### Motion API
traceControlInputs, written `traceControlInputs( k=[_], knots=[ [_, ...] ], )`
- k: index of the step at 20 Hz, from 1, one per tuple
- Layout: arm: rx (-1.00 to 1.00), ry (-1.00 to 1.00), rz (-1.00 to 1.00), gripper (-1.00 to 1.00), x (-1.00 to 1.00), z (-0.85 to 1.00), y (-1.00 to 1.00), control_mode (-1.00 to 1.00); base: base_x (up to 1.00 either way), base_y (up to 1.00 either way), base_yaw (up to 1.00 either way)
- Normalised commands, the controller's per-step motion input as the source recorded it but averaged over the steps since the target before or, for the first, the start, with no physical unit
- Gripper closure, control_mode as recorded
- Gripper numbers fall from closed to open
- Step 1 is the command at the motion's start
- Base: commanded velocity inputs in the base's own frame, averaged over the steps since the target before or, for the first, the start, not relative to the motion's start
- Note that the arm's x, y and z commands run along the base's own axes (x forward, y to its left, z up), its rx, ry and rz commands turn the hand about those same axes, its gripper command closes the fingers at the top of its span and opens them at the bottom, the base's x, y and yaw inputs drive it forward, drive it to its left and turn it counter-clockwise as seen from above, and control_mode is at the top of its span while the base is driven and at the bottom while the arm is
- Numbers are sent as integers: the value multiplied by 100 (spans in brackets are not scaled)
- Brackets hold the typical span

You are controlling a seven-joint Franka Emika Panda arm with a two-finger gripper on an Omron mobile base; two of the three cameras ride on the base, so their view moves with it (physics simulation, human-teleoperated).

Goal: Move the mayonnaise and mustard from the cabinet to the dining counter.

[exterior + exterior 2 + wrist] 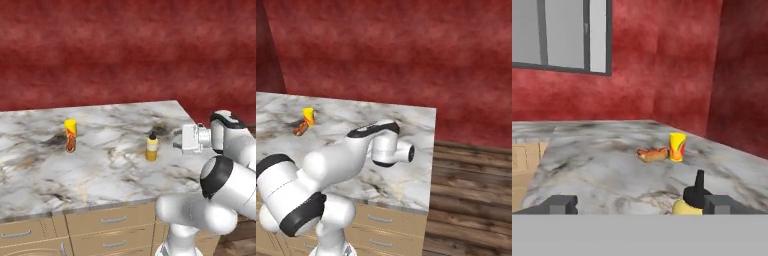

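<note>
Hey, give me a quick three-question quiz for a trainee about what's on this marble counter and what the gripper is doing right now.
1. True or false: the gripper is shut on the mustard.
2. Which stands nearer the counter's right end in the left base view: A the mustard, B the yellow-capped tube?
3. Fill in: beside the yellow-capped tube lies a small ____.

Key
1. False: the jaws are open, and the mustard stands free on the dining counter, its black cap close to one fingertip in the hand view.
2. A.
3. Hot dog.
</note>
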Motion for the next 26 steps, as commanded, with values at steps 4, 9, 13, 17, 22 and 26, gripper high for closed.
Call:
traceControlInputs(
  k=[4, 9, 13, 17, 22, 26],
  knots=[
    [-1, 24, -6, -100, -77, 78, -3, -100, 0, 0, 0],
    [-5, 40, -12, -100, -56, 88, 0, -100, 0, 0, 0],
    [-11, 58, -15, -100, -37, 94, 9, -100, 0, 0, 0],
    [-23, 69, -21, -100, -22, 49, 41, -100, 0, 0, 0],
    [-35, 59, -36, -100, -6, 3, 65, -100, 0, 0, 0],
    [-32, 33, -35, -100, 0, 0, 54, -100, 0, 0, 0]
  ],
)
